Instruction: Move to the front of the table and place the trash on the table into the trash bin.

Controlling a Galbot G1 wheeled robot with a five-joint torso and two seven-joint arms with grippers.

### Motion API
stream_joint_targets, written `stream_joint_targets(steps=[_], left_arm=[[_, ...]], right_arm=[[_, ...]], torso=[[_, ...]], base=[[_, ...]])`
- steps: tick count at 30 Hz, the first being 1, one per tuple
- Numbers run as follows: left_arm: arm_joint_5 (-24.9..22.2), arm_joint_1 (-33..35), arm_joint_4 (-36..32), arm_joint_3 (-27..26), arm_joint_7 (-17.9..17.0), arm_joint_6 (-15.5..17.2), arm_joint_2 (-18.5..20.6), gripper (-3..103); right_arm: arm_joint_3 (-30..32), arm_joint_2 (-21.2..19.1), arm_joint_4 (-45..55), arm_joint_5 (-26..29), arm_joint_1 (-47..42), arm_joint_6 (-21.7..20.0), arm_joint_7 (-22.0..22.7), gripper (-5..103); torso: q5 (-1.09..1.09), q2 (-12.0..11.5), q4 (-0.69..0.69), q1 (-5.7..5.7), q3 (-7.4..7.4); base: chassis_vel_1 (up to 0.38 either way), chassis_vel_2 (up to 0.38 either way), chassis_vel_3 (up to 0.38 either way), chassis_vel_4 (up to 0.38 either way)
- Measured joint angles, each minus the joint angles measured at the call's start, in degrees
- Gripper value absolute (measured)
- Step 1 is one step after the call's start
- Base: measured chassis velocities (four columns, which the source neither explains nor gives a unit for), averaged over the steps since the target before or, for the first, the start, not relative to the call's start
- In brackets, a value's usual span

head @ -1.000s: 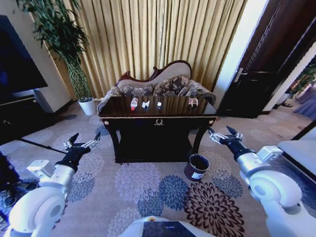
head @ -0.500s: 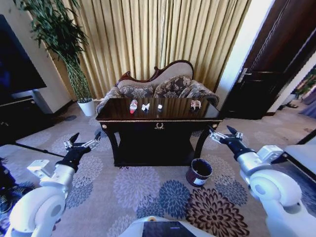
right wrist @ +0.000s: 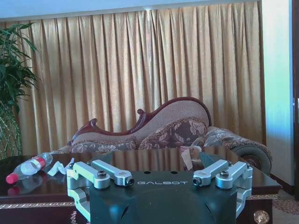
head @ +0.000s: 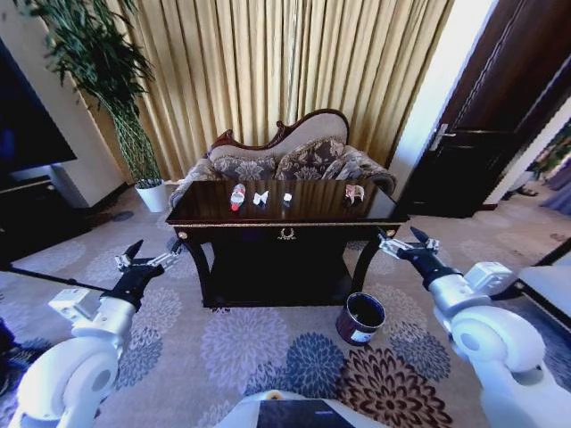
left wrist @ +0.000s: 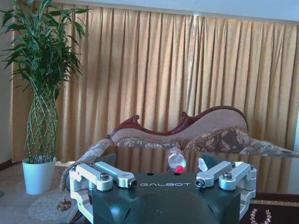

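The left gripper [head: 150,260] and right gripper [head: 406,242] are hovering with jaws spread, short of the table [head: 285,218]. The bottle [head: 237,196], paper bits [head: 261,198] and packet [head: 353,191] are lying on top, well beyond both jaws. The trash bin [head: 359,317] is sitting on the carpet [head: 259,343] near the right front leg.

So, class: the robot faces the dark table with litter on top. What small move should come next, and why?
Probably roll a little closer. Both tools, left and right, hang open short of the table, so the bottle is likely out of reach. The bin stands at its front right leg.
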Motion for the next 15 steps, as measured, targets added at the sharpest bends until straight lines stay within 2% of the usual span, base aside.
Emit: stream_joint_targets(steps=[15], left_arm=[[0.05,0.15,0.0,-0.04,0.15,-0.05,-0.22,100]], right_arm=[[0.25,0.32,0.18,-0.05,-0.21,0.0,0.0,100]], torso=[[0.0,0.0,0.0,0.0,0.0]], base=[[-0.121,0.074,0.12,-0.075]])
